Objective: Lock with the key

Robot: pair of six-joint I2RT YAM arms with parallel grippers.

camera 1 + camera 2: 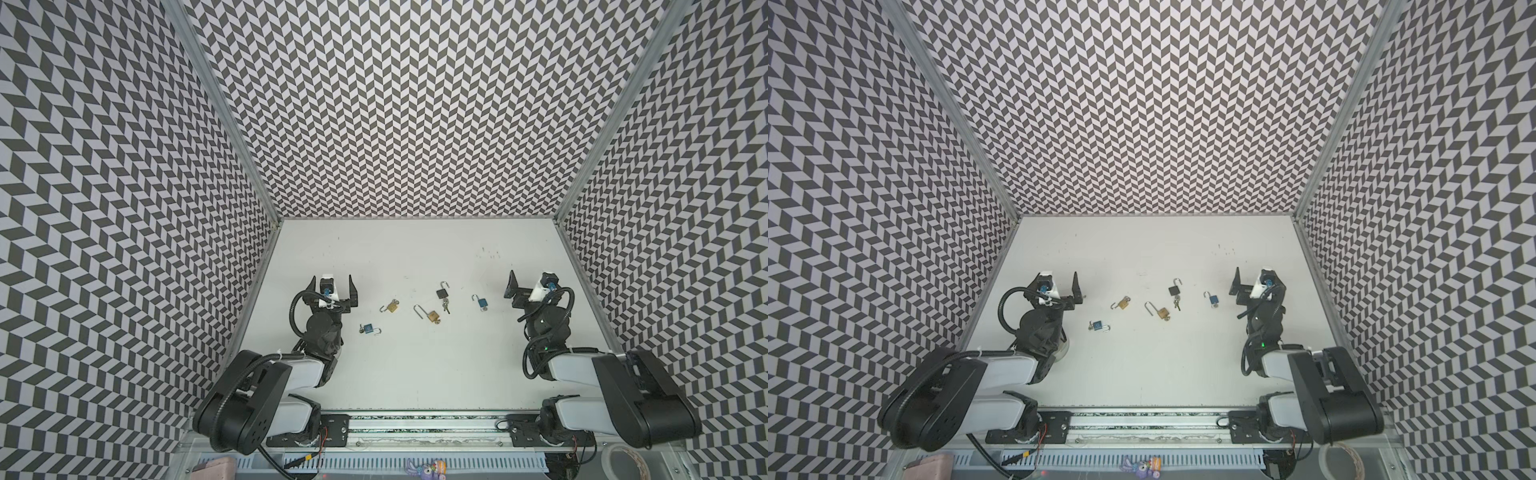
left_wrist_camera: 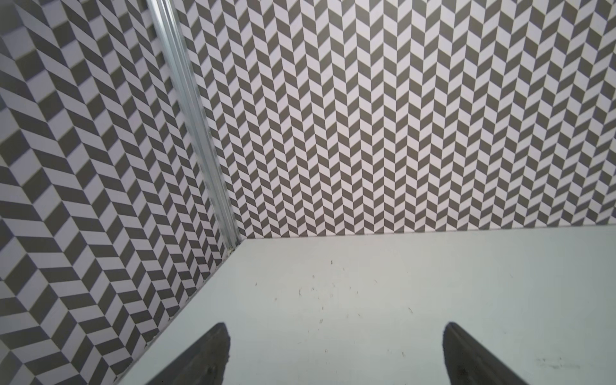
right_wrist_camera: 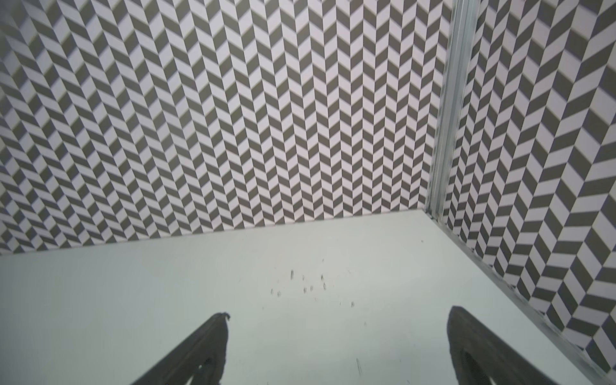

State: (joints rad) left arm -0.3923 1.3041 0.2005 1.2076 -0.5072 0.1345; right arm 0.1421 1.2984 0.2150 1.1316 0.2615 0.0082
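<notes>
Both claws spread wide and empty, left claw (image 2: 335,328) and right claw (image 3: 340,313), out at the sides of the counter (image 1: 415,374). Five padlocks (image 1: 433,316) lie between them, shackles open. I'd have the right claw pin the blue padlock (image 1: 482,302) nearest it, press the shackle home, then turn its key (image 1: 484,308).

Shows a white table (image 1: 415,374), flecked with dark scuff marks (image 1: 490,252) toward the far right. Carries five padlocks, shackles open, lying flat and apart in a loose row across the middle: from the left, a left blue padlock (image 1: 368,329), a small brass padlock (image 1: 390,306), a long-shackled brass padlock (image 1: 432,316), a black padlock (image 1: 442,293) with keys (image 1: 446,306) at its base, and a right blue padlock (image 1: 482,302).
</notes>
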